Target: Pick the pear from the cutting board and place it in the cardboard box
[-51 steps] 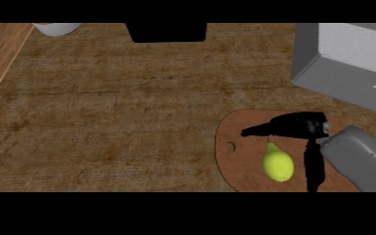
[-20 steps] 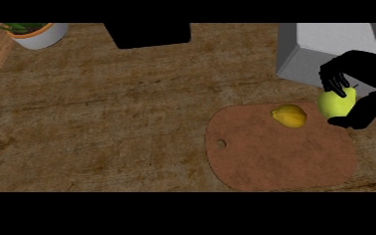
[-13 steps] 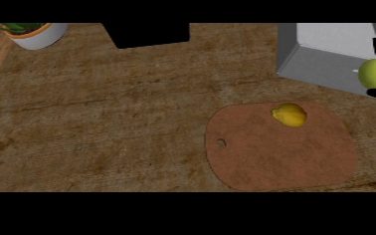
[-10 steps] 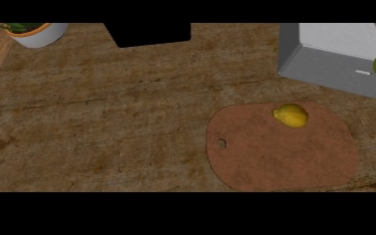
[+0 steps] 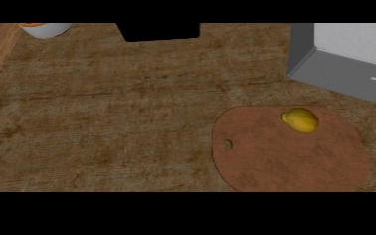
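Cutting board (image 5: 279, 164), nearest: rounded reddish-brown slab, matt, small hanging hole at its left edge. Yellow lemon-like fruit (image 5: 300, 120) on the board's far right part, dimpled skin, blunt tip. No pear in view, on the board or off it. Neither hand shows, so fingers cannot be told. Beyond the board's far right: grey box (image 5: 330, 72), flat plain walls, pale inside. Likely placing step: lower well inside those walls before letting go. Counter (image 5: 110, 109) coarse wood grain. Farthest from the board: black block (image 5: 158, 31), white pot (image 5: 46, 29)

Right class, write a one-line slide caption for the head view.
A yellow fruit on a cutting board beside a grey box.
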Tool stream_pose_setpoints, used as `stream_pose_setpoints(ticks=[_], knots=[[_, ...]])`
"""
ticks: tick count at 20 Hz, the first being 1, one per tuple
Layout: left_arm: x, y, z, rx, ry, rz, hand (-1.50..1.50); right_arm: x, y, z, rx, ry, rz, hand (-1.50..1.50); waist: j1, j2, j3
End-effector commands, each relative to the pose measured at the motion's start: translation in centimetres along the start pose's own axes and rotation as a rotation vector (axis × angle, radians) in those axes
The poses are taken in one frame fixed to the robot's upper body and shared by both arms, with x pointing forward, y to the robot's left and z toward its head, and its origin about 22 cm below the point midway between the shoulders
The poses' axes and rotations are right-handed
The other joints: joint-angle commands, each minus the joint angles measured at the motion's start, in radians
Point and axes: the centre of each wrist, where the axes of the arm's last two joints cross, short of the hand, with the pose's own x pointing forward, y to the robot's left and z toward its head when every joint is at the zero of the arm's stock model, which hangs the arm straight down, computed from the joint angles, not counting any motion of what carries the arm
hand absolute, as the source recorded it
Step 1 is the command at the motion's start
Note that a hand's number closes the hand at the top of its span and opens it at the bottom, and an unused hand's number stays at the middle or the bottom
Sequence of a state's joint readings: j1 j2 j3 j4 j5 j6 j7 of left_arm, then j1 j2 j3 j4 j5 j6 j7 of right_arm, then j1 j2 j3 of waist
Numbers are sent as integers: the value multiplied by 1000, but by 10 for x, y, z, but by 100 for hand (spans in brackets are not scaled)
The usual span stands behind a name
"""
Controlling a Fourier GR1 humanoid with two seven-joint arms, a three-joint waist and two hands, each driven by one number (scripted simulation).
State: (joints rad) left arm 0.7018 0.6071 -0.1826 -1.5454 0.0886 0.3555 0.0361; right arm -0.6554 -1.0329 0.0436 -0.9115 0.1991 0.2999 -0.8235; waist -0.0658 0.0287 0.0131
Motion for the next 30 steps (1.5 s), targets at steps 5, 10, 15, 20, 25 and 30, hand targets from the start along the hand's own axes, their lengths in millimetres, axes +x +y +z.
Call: stream_pose_setpoints(ticks=[5, 10, 15, 20, 25, 30], knots=[[116, 15, -47, 121, -479, 116, 0, -16, 1, 10, -38, -32, -132, 150, 29, 13, -4], [126, 15, -51, 112, -512, 116, 0, -22, 10, 9, -3, 17, -204, 150, 54, 12, -7], [132, 10, -53, 87, -519, 102, 0, -25, 27, -6, 27, 41, -244, 150, 85, 16, -8], [136, 15, -57, 90, -531, 86, 0, -30, 50, -14, 61, 88, -246, 150, 93, 13, -9], [143, 12, -58, 80, -532, 91, 0, -34, 64, -22, 90, 178, -232, 150, 99, 18, -10], [145, 12, -59, 78, -522, 90, 0, -38, 90, -28, 154, 226, -311, -150, 106, 23, -9]])
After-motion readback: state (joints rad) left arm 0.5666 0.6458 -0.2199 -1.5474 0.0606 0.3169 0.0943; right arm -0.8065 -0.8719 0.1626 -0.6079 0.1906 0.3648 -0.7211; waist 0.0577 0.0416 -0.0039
